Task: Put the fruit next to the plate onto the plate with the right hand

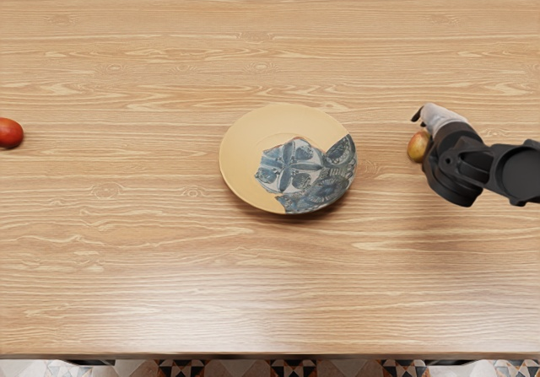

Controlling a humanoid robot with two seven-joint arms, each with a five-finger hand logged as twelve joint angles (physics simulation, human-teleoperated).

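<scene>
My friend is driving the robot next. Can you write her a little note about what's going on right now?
Right robot hand: right by the yellow-red fruit; I can't tell if it grips it.
Left robot hand: not in view.
Yellow-red fruit: on the table, just right of the plate.
A red fruit lies far off at the left edge.
Done: reaching the fruit.
Left: grasp, lift, set it on the plate.

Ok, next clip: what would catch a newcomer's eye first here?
The yellow plate with its blue patterned patch sits mid-table and draws the eye first. To its right, the right hand is right by a yellowish fruit; a red fruit lies alone at the far left edge.
</scene>
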